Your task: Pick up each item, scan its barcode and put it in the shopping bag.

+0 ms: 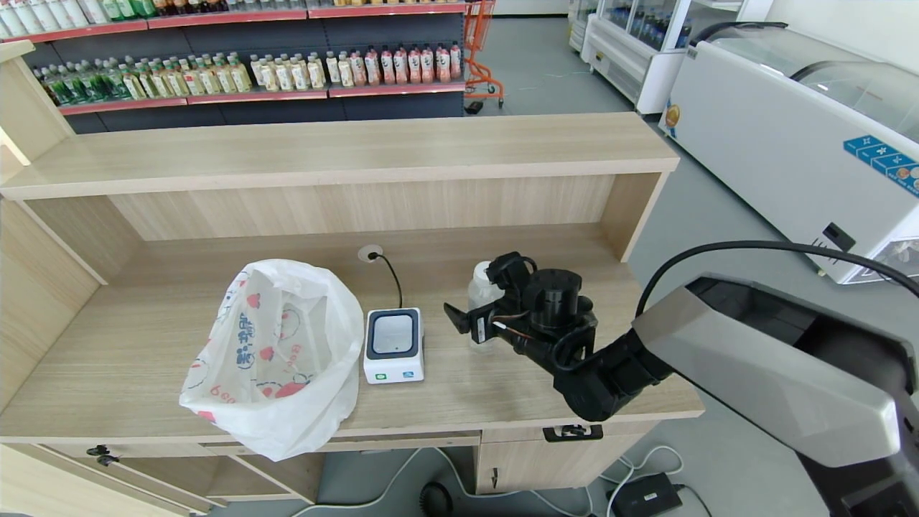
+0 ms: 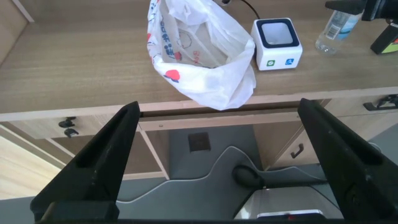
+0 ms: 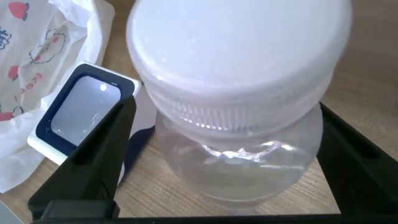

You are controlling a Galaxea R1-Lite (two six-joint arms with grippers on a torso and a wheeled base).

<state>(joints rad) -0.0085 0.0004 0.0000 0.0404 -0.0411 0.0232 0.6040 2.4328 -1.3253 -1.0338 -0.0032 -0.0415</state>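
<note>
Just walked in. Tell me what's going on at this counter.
The robot's right gripper sits open around a clear white-capped bottle standing on the counter, right of the barcode scanner, not yet clamped. The shopping bag stands open left of the scanner. The left gripper hangs open in front of the counter, holding nothing.

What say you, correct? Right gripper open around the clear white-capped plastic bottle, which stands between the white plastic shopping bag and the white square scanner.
No. Head view: the white square scanner stands between the white plastic shopping bag and the clear white-capped plastic bottle. Right gripper is open around the bottle, as stated.
</note>
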